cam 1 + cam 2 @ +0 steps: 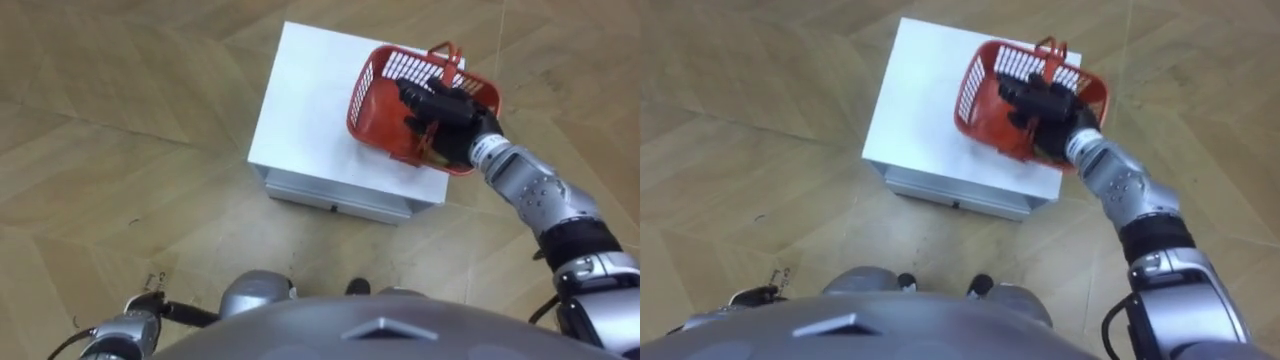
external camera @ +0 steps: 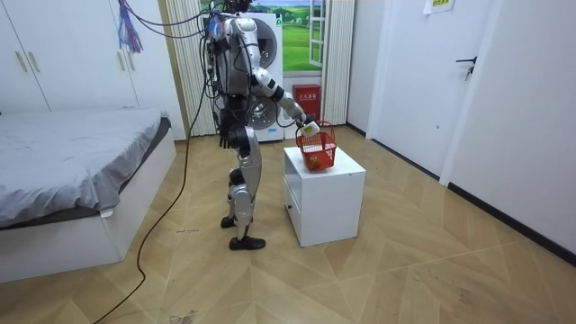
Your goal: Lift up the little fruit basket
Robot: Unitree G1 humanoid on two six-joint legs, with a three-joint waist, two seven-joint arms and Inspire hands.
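Left eye view showed me the red fruit basket (image 1: 372,100) at the far right corner of the white bench (image 1: 300,110). It was tilted, and part of it reached out past the bench's right edge. The right hand (image 1: 445,112) was inside the open top of the basket, with the arm coming in from the lower right. Its dark fingers were curled round the basket's nearer handle, so the hand was clamped on the basket. The other handle (image 1: 446,48) stood free at the far rim.

I could not tell whether the basket's bottom touched the bench top or hung just above it; in the room view it looked very near to the top. What was in the basket I could not make out.

In the room view the robot stood upright just beside the bench, on the wooden floor (image 2: 405,261), between the bench and a bed (image 2: 81,144). The left hand (image 2: 222,139) hung down at the robot's hip, well apart from the basket. Its fingers were open.
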